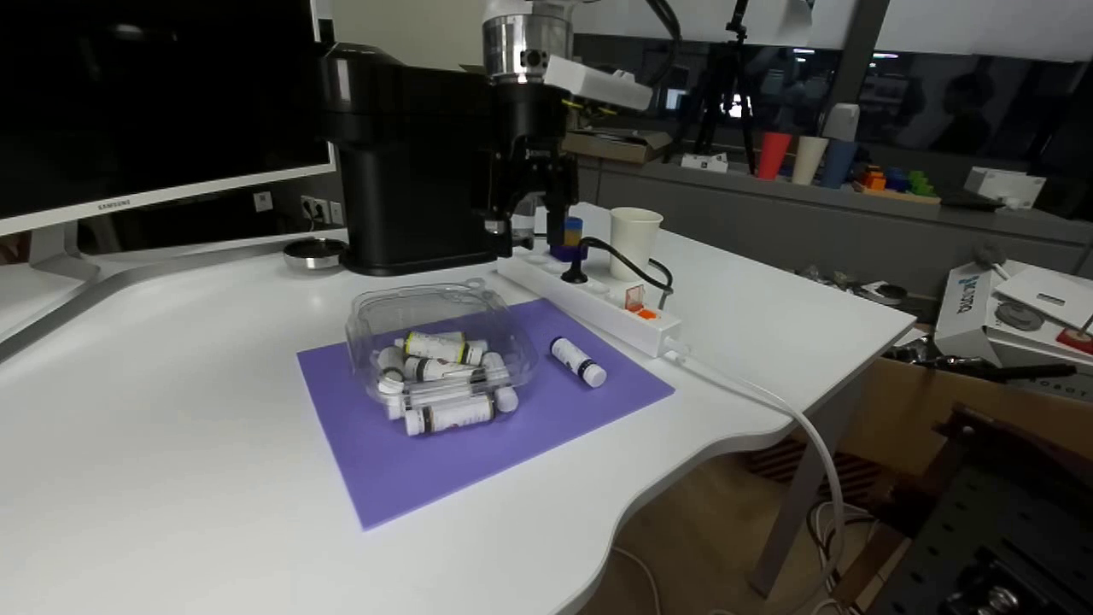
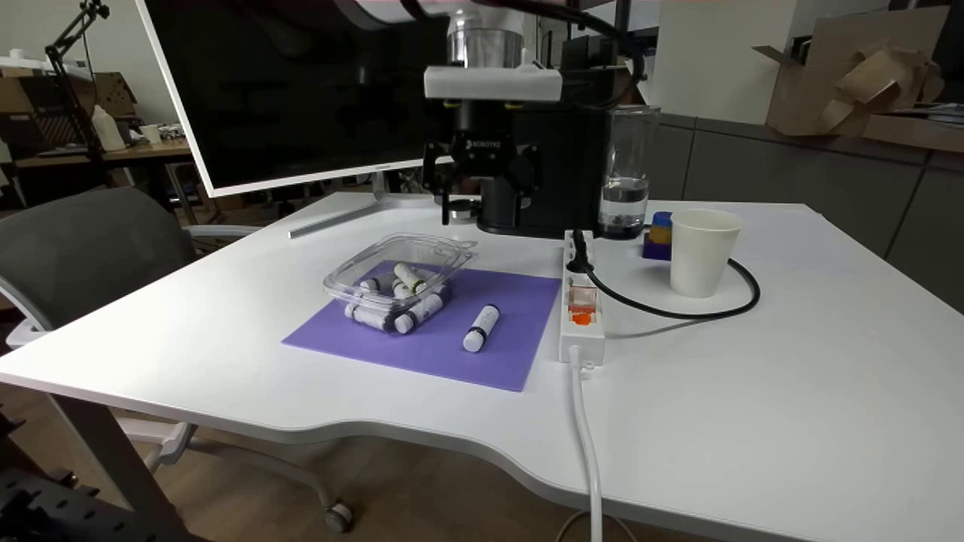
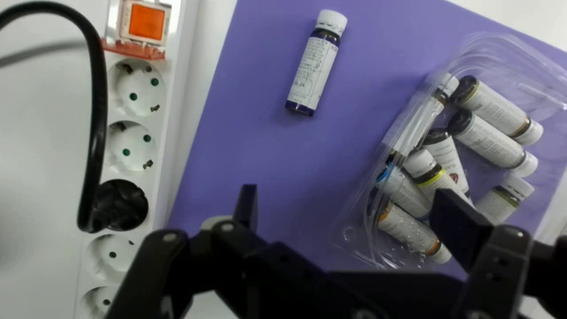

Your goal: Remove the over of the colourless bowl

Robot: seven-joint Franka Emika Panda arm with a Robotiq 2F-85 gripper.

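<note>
A: Jaws? Quick pls.

B: Spread wide, nothing btwn 'em. Gripper (image 2: pixel 481 218) hangs in mid-air, no contact AFAICT.

A: And the clear tub (image 1: pixel 427 312), i.e. the task's bowl?

B: Below & off to one side. In the wrist view, the finger (image 3: pixel 458 221) on the right overlaps it; the opp. one is over the purple mat (image 3: pixel 266 146) it sits on. In both exterior views the gripper's up high, on the tub's side nearer the black machine (image 1: pixel 410 179). So next move, IMO: down & across to the tub edge nearest the gap.

A: Long axis?

B: Unclear, wrist view crops the far end. That edge runs at a slant to the line btwn the fingers, so a small twist prob. helps. Corner tab (image 3: pixel 348 234) shows abt mid-gap in that view, lower down in space; best bite, I'd guess.

A: Cover on?

B: Can't tell, clear on clear. If on, it's atop the tub & the lift isn't done. Risk: tub's prob. light, may come up w/ it.

A: Rest?

B: Small bottles (image 3: pixel 491 139) in the tub; loose bottle (image 3: pixel 313 64) on the mat, apart from it; power strip (image 1: pixel 598 312) beside the mat; paper cup (image 1: pixel 634 243) across the strip.
</note>
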